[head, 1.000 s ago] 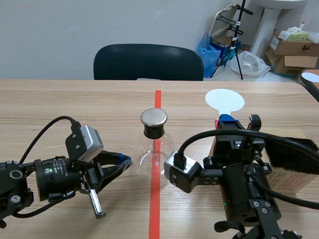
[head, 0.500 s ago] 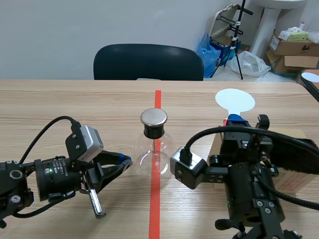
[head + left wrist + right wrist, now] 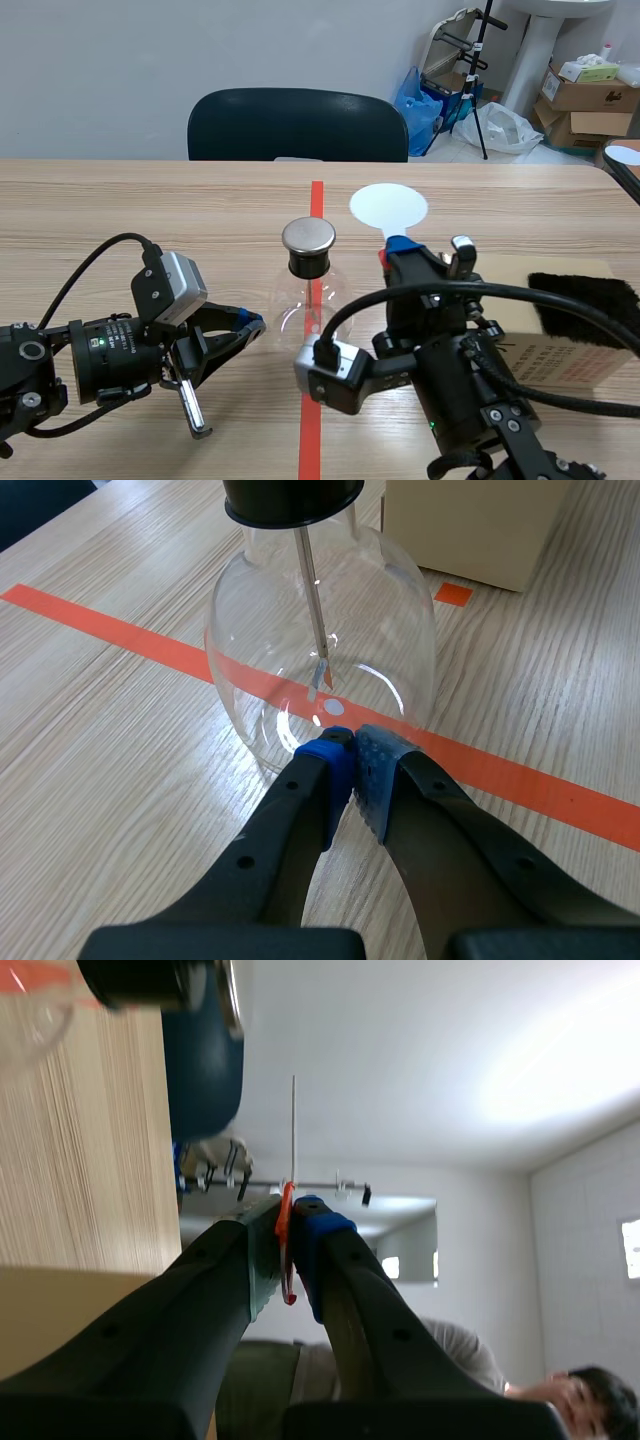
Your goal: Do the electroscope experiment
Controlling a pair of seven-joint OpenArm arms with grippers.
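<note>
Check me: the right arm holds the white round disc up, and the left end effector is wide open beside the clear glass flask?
Not open: the left wrist view shows the left end effector shut, its tip at the base of the clear glass flask. The right end effector does hold the white round disc up.

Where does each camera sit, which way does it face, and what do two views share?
Scene view: between the arms, facing across the table to the flask; both arms show.
Left wrist view: left arm, looking down past the shut left gripper at the flask.
Right wrist view: right arm, rolled sideways, facing the room; right gripper clamps the paddle.
Shared: flask, scene and left wrist.
</note>
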